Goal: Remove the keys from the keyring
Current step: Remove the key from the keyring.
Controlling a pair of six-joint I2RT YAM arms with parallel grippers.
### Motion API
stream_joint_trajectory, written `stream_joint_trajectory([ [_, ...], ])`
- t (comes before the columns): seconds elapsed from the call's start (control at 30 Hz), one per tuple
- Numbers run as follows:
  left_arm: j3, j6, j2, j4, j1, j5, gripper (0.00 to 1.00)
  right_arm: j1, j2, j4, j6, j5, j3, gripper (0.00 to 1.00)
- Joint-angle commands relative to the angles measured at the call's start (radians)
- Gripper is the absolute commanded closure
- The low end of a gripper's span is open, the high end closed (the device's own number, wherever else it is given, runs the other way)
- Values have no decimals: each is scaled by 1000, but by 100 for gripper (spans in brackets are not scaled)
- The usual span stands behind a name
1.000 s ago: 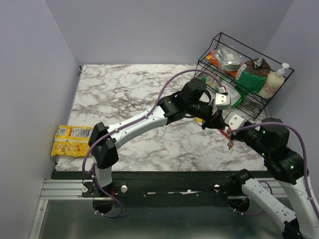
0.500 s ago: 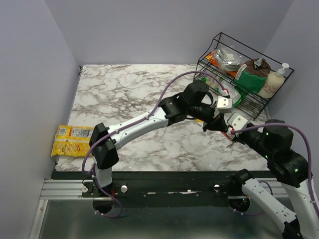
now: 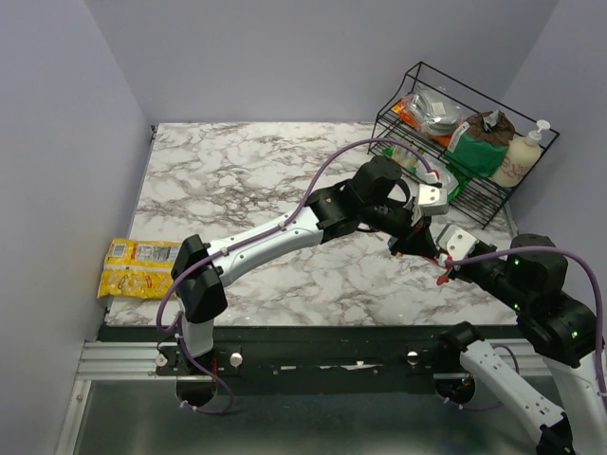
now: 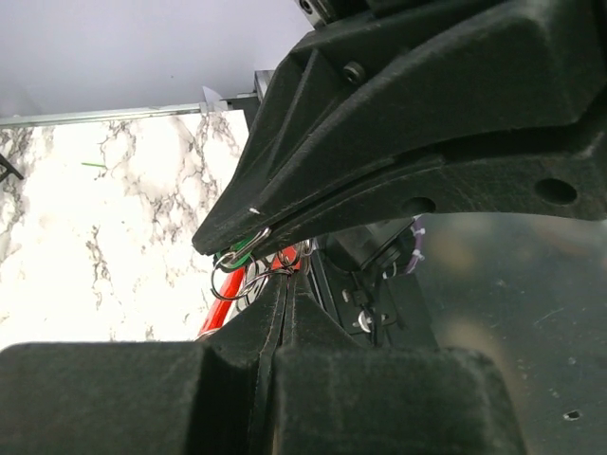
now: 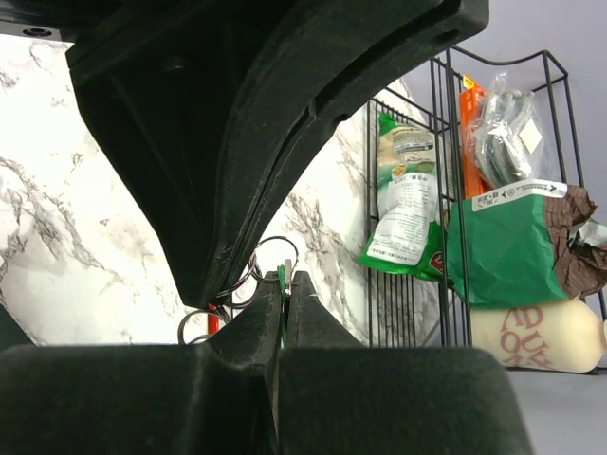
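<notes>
counter [image 3: 237, 180]: white/grey marble, arm bases along near edge.
L arm [image 3: 275, 237]: white & black, stretched diag. across counter twd right-front area, purple cable looped over it.
R arm [image 3: 541, 303]: folded at right edge, wrist turned in twd L arm.
wire rack [image 3: 484, 201]: black, far-right corner of counter; holds green bag [image 3: 479, 142], pump bottle [image 3: 520, 156], other packets.
snack packet [image 3: 136, 266]: yellow, flat, at counter's left edge, well apart from both arms.
L end effector [image 4: 285, 284]: fingers pressed together, pinching red end of the keyring; tips meet R's tips almost nose to nose.
R end effector [image 5: 285, 284]: fingers pressed together, thin green key [image 5: 283, 277] pinched edge-on btwn them.
keyring [image 4: 223, 308]: off the counter, held in air btwn the two end effectors, above right-front part of counter, near the rack; red strip slants down from L's tips, and in top view a red bit hangs just below the R fingers.
keys [image 4: 239, 256]: bunched where the tips meet; only green head clear. Other colours can't tell, mostly hidden by fingers.
wire rings [image 4: 230, 282]: sev. thin metal loops, overlapping, just beside the green head and touching the red strip.
</notes>
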Motion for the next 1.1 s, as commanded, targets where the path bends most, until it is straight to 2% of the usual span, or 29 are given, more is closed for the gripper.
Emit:
stream_joint_trajectory([
  [0.0,-80,-93,60,-144,25,-63,100,-8,-43,254,-30,-21,80,99],
  [0.33,-126,-172,34,-72,85,-111,100,-8,-50,196,-60,-64,89,99],
  [0.7,-159,-241,12,-6,141,-89,100,-8,-69,165,-93,-81,72,99],
  [1.07,-163,-260,26,13,146,-62,100,-8,-57,160,-91,-92,89,99],
])
